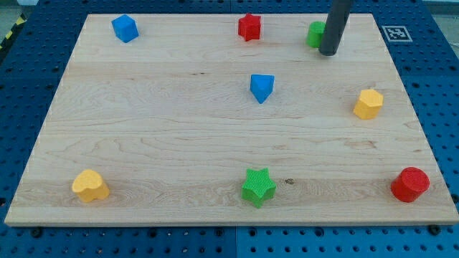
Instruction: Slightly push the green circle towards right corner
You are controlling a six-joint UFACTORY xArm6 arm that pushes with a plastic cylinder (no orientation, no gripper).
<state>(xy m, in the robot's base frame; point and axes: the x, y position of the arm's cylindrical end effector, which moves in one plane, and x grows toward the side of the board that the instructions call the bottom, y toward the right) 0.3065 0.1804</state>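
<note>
Near the view's top right, the green circle [315,34] sat on the wooden tabletop [158,122], close to the far edge. Only its left part showed; the rest was hidden behind the dark rod [337,21]. Because so little was visible, its facing and long axis could not be made out, and a round block offers no clear one anyway.

The end effector was that plain rod, with no jaws to open or clench, so it grasped nothing. It came down from the view's top, and my tip [328,51] rested just to the right of the green block's visible part, slightly lower in the view. Whether tip and block actually touched could not be told.

Further left along the top edge stood a red star [249,26], and well beyond it a blue cube [125,28]. A blue wedge-like block [262,87] lay near the middle. A yellow hexagon [368,104] sat at the right side, below the rod. Along the bottom edge were a yellow heart [90,185], a green star [258,187] and a red cylinder [410,184].
</note>
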